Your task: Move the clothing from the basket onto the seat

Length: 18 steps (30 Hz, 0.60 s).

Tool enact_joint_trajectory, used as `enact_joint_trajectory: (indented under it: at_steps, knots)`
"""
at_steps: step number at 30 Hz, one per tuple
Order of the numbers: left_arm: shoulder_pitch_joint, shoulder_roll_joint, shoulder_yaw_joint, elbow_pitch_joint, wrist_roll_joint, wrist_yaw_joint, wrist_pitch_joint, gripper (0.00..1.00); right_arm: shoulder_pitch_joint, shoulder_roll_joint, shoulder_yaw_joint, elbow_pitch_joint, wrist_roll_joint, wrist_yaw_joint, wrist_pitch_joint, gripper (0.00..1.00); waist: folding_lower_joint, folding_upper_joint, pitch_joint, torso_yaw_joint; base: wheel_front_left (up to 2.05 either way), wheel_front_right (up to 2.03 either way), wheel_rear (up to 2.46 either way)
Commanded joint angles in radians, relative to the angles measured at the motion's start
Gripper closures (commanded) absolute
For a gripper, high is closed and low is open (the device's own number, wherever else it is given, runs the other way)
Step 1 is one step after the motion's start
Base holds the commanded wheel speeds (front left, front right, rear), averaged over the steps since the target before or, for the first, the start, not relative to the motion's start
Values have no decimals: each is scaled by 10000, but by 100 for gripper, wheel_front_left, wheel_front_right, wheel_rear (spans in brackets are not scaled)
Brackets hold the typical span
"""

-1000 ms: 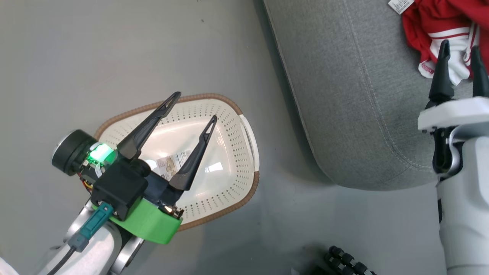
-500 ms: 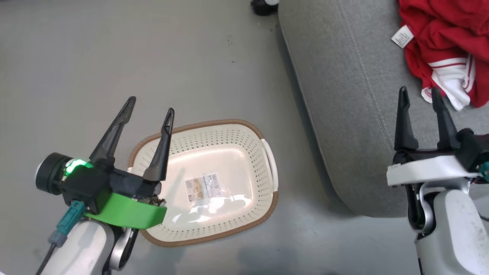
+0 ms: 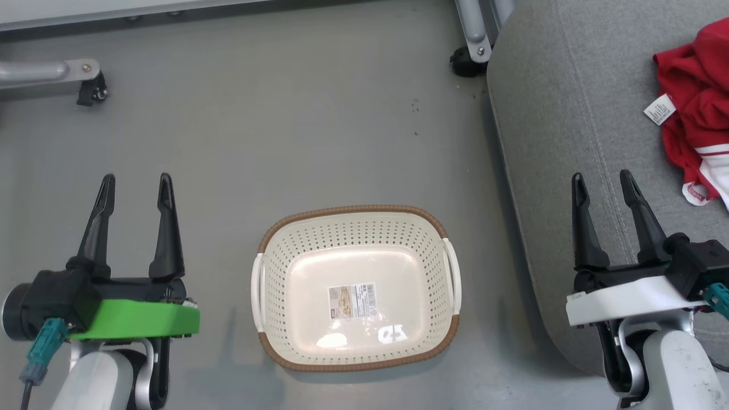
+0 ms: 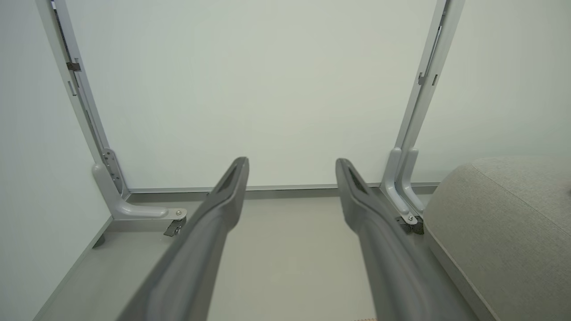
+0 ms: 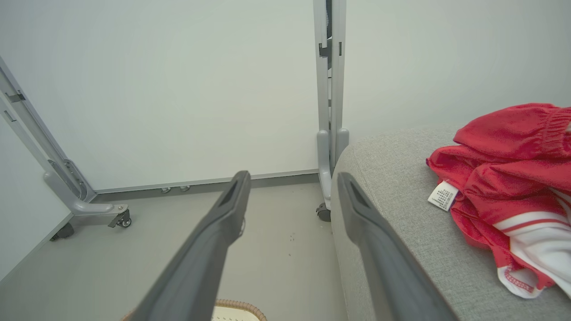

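Observation:
The clothing point(image 3: 692, 119), red shorts with white panels and a small white label, lies crumpled on the grey seat point(image 3: 569, 114) at the right; the right wrist view shows the clothing point(image 5: 504, 178) on the seat point(image 5: 401, 196) too. The cream basket point(image 3: 267, 250) with a brown rim stands on the floor in the middle, holding nothing but a paper sticker. My left gripper point(image 3: 135, 183) is open to the left of the basket, above the floor. My right gripper point(image 3: 602, 180) is open over the seat's near edge, left of the clothing, with nothing between its fingers point(image 5: 232, 196).
Grey metal frame legs with castors point(image 3: 470, 57) stand on the floor at the back, one by the seat's corner and another leg point(image 3: 51, 74) at the far left. A pale wall panel point(image 4: 267, 89) closes the back. The seat's rounded corner point(image 4: 499, 209) appears at the left wrist view's right.
The head camera has swung, so the whole picture shifted. Both arms have drawn back to the lower corners: the left gripper has left the basket, the right has moved away from the clothing.

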<state>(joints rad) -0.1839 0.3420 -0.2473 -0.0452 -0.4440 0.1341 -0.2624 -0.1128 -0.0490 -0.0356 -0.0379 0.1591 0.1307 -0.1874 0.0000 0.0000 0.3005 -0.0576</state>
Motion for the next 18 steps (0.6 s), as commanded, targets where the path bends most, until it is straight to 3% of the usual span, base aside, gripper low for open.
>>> enact_joint_trajectory:
  at_steps: [1,11,18]
  knots:
    - [315,-159,209,77,64,-60,-29,0,242,-32,2,-123,-65,1,91,0,0,0,-507,434,0,0,0]
    - [1490,-1270,1432,595,899,-850,-20,0,1078,-31,136,-678,-188,1,684,0,0,0,-1218,596,0,0,0]
    - [1979,-1664,1679,997,1613,-1310,-20,0,1583,-31,291,-753,-107,1,915,0,0,0,-1690,507,0,0,0]
